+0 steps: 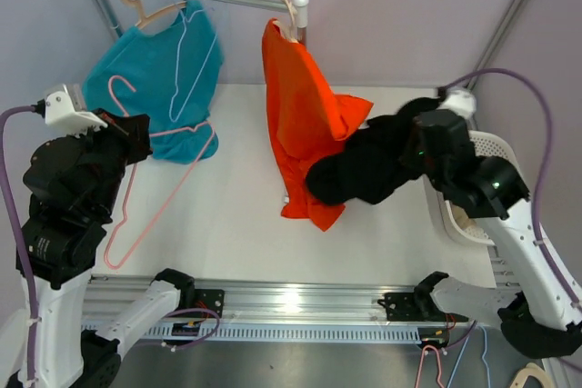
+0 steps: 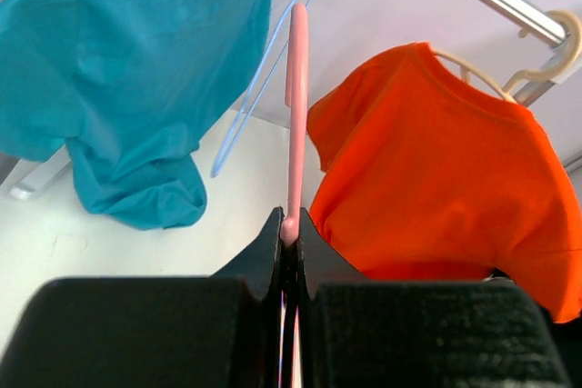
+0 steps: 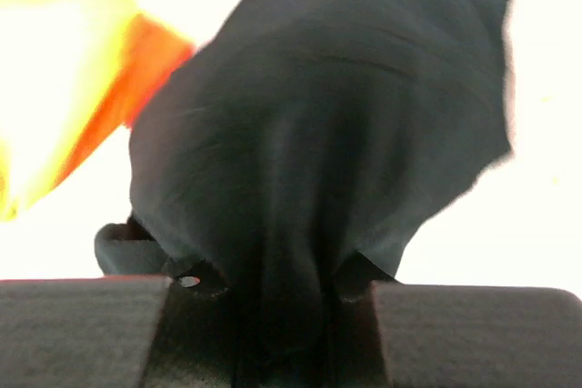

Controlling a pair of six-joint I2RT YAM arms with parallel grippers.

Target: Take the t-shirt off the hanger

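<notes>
Holds limp, seemingly light black fabric t-shirt (image 1: 359, 170) by a bunched fold in closed right gripper (image 3: 277, 302); clamps stiff pink wire hanger (image 2: 296, 115) in left gripper (image 2: 289, 235).

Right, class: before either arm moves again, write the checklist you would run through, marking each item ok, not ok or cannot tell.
1. Left gripper shut on pink hanger: ok.
2. Right gripper shut on black t-shirt: ok.
3. Black t-shirt off the pink hanger, the two well apart: ok.
4. Black t-shirt clear of the orange t-shirt: cannot tell; they overlap in the top view.
5. Room in the white basket: cannot tell; the right arm hides most of it.
</notes>
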